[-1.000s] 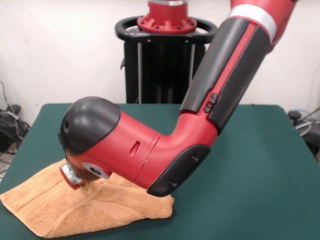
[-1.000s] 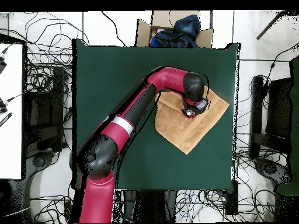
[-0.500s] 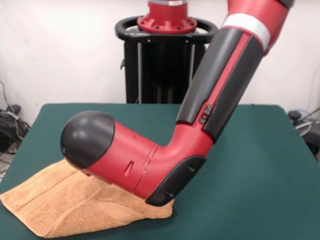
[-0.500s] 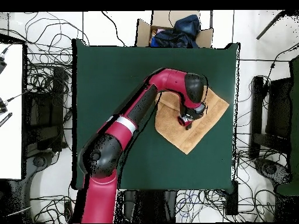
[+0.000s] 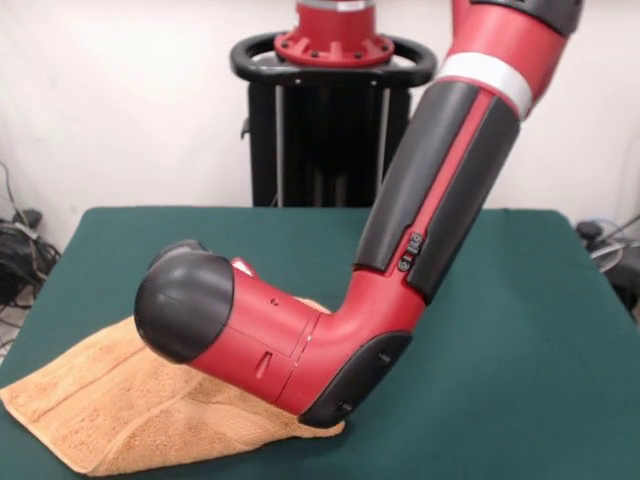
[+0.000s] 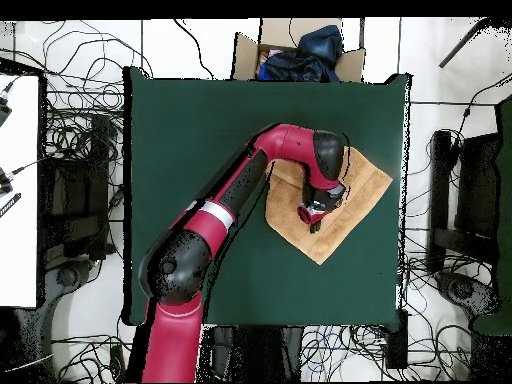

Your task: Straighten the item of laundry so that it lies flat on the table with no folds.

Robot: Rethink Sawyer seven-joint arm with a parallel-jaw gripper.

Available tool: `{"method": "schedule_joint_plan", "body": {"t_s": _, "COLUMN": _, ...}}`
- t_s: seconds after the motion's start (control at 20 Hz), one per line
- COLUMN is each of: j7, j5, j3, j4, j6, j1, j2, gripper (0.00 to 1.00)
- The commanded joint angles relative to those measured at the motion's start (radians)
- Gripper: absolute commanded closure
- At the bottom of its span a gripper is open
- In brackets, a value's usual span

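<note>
Right now I see the towel (image 5: 130, 410) lying rumpled and partly folded on the table (image 5: 520, 340), near its front-left corner in the front view. My arm (image 5: 420, 220) bends down over it, its black-capped wrist hiding much of the cloth. From overhead the gripper (image 6: 314, 215) sits over the towel's middle; I cannot tell its state, or whether it touches the cloth.

The peach-orange terry-cloth towel (image 5: 130, 420) (image 6: 352, 195) lies rumpled and turned diagonally, with raised folds. It rests on the dark green felt tabletop (image 5: 500, 360) (image 6: 200, 140), close to one side edge, one corner nearly reaching it.
</note>
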Motion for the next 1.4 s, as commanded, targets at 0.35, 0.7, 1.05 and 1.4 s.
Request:
{"method": "schedule_joint_plan", "body": {"t_s": 0.35, "j7": 0.129, "j5": 0.129, "j3": 0.044, "j4": -0.077, "j6": 0.103, "j1": 0.003, "j2": -0.132, "gripper": 1.00}}
{"method": "schedule_joint_plan", "body": {"t_s": 0.7, "j7": 0.173, "j5": 0.180, "j3": 0.031, "j4": -0.110, "j6": 0.157, "j1": -0.010, "j2": -0.203, "gripper": 1.00}}
{"method": "schedule_joint_plan", "body": {"t_s": 1.05, "j7": 0.226, "j5": 0.151, "j3": -0.021, "j4": -0.135, "j6": 0.212, "j1": -0.022, "j2": -0.180, "gripper": 1.00}}
{"method": "schedule_joint_plan", "body": {"t_s": 1.4, "j7": 0.292, "j5": 0.182, "j3": -0.016, "j4": -0.149, "j6": 0.355, "j1": -0.032, "j2": -0.180, "gripper": 1.00}}
